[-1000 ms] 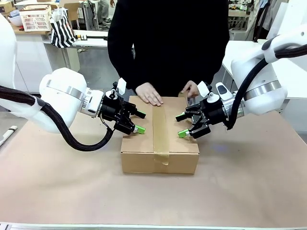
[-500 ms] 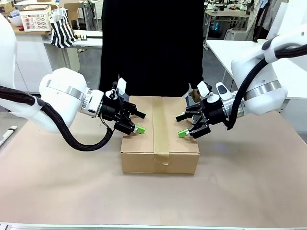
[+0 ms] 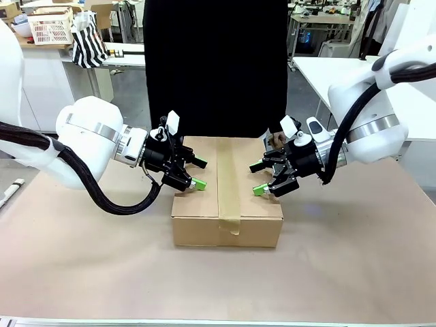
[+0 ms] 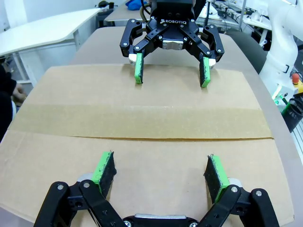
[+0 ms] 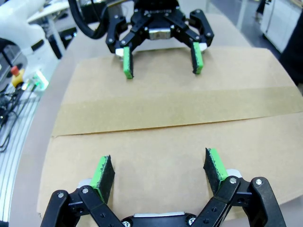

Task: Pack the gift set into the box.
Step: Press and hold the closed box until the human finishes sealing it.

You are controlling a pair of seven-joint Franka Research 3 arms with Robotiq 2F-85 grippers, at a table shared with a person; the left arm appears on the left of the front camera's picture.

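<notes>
The box (image 3: 204,211) lies shut in the middle of the table, with a strip of brown tape (image 3: 229,184) along its top seam. My left gripper (image 3: 200,174) hovers open just over the box's left edge, nothing between its green pads. Facing it, my right gripper (image 3: 257,178) is open over the right edge. In the left wrist view my left gripper (image 4: 160,165) spans bare cardboard (image 4: 156,92), and my right gripper (image 4: 170,71) faces it across the tape. The right wrist view mirrors this: right gripper (image 5: 160,165), left gripper (image 5: 161,61), box top (image 5: 161,137). The gift set is out of view.
A person in black (image 3: 214,68) stands at the far side, close behind the box, one hand (image 3: 275,139) near its far right corner. Brown paper (image 3: 354,259) covers the table, with free room on all near sides. A basket and a striped bag (image 3: 88,41) sit far back left.
The person has lifted both hands off the box top and straightened up. Neither gripper nor the box has moved.
</notes>
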